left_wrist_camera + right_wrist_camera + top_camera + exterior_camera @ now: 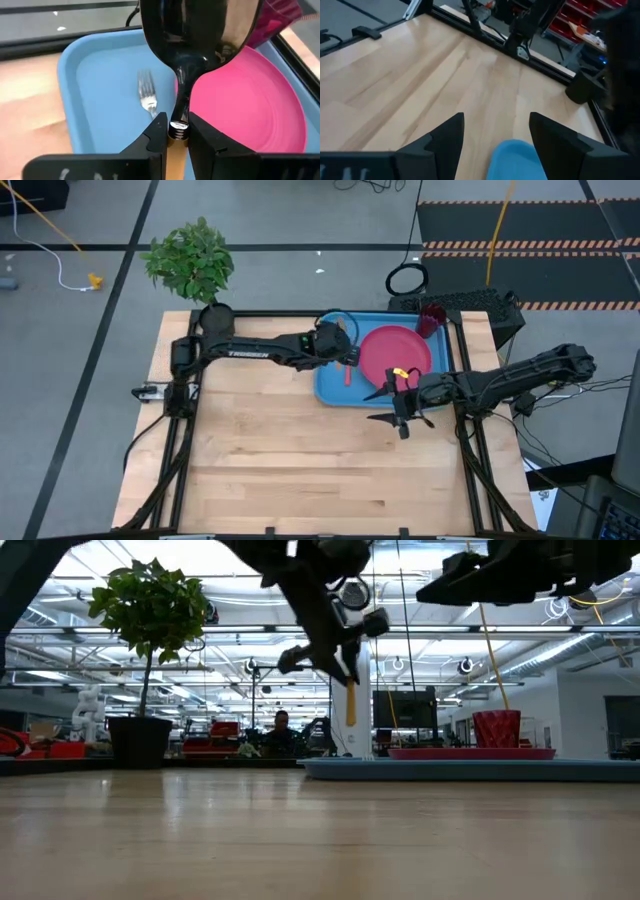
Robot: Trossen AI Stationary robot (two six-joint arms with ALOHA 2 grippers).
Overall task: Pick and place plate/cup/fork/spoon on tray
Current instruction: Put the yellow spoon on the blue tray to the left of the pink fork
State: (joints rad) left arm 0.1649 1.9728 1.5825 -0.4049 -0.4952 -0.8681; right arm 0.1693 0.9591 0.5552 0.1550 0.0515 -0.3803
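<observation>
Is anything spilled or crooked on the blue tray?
Nothing is spilled. The plate lies flat in the tray, the cup stands upright at its corner, and the fork lies beside the plate. The spoon is not down yet; the left gripper holds it above the tray.

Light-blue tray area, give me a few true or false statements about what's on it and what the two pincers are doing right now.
1. The round pink plastic plate lies on the light-blue rectangular tray. True.
2. The left pincer grips the orange-handled spoon above the tray. True.
3. The red-handled metal fork lies on the wooden table. False: it lies on the tray, beside the plate.
4. The right pincer holds the dark red plastic cup. False: it is open and empty; the cup stands at the tray's far right corner.
5. The plate covers the fork. False: the fork lies clear of it.
</observation>
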